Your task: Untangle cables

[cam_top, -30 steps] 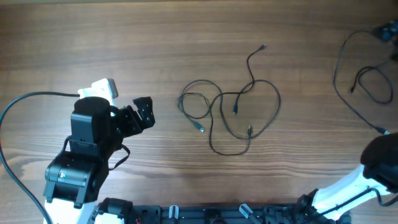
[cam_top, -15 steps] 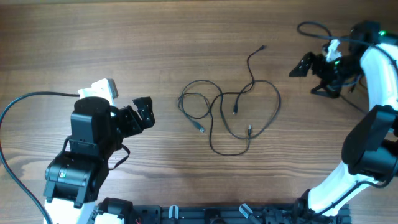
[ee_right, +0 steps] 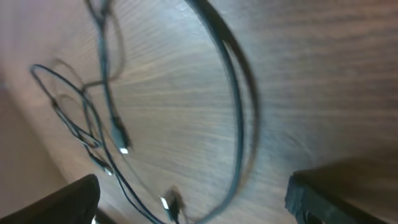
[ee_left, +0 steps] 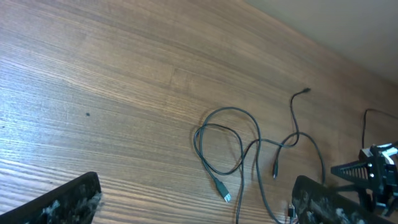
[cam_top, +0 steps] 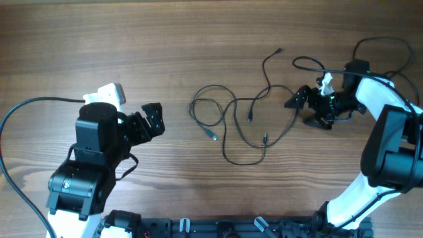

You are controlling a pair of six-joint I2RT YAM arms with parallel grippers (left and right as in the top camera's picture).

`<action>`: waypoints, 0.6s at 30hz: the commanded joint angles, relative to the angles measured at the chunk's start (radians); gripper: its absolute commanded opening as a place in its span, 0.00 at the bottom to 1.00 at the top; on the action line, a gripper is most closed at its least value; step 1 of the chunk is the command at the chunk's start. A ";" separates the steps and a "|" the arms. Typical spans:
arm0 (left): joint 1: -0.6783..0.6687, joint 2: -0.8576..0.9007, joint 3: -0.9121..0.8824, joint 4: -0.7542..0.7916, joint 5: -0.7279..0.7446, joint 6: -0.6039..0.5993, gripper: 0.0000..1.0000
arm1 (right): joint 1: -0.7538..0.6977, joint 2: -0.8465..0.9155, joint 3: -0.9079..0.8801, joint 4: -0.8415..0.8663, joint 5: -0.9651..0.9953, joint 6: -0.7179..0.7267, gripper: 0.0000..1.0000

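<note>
Cables [cam_top: 236,101] [ee_left: 257,140] [ee_right: 111,112] are lying loose on the wooden table [cam_top: 99,39], approx. centre, in one flat tangle of overlapping loops. The tangle's long axis is running left–right. One cord end is trailing off toward the far edge, its small plug pointing away from the robot. A silver-tipped plug at the tangle's left is pointing toward the near edge and a bit right.

Left gripper [cam_top: 156,119] is sitting well apart from the tangle, on its left. The arm is folded up over its base, w/ the wrist aiming right at the cables. Its fingers [ee_left: 62,202] are standing wide apart w/ nothing between them.

Right arm is arching in from the near right corner, forearm bending back leftward, w/ the right gripper [cam_top: 302,111] low at the tangle's right-hand loop. Its fingers [ee_right: 339,196] are spread wide, gripping nothing. In the blurred wrist view a dark loop is passing between them; contact can't be told.
</note>
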 commanded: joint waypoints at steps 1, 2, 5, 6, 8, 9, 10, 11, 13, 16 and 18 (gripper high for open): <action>-0.003 -0.001 0.003 0.003 0.012 0.016 1.00 | 0.016 0.024 -0.103 0.087 0.016 -0.006 1.00; -0.003 -0.001 0.003 0.003 0.012 0.016 1.00 | 0.026 0.024 -0.135 0.133 0.006 -0.002 1.00; -0.003 -0.001 0.003 0.002 0.012 0.016 1.00 | 0.057 0.024 -0.219 0.263 -0.012 0.069 1.00; -0.003 -0.001 0.003 0.003 0.012 0.016 1.00 | 0.072 0.024 -0.248 0.318 -0.028 0.094 1.00; -0.003 -0.001 0.003 0.003 0.012 0.016 1.00 | 0.115 0.024 -0.293 0.407 -0.039 0.163 0.97; -0.003 -0.001 0.003 0.003 0.012 0.016 1.00 | 0.139 0.024 -0.303 0.430 -0.039 0.185 0.86; -0.003 -0.001 0.003 0.003 0.012 0.016 1.00 | 0.158 0.024 -0.304 0.442 -0.039 0.193 0.71; -0.003 -0.001 0.003 0.003 0.012 0.016 1.00 | 0.179 0.024 -0.303 0.454 -0.039 0.205 0.41; -0.003 -0.001 0.003 0.003 0.012 0.016 1.00 | 0.193 0.011 -0.290 0.452 -0.073 0.237 0.04; -0.003 -0.001 0.003 0.003 0.012 0.016 1.00 | 0.193 -0.115 -0.264 0.407 -0.071 0.241 0.05; -0.003 -0.001 0.003 0.003 0.012 0.016 1.00 | 0.193 -0.285 -0.234 0.370 -0.047 0.254 0.04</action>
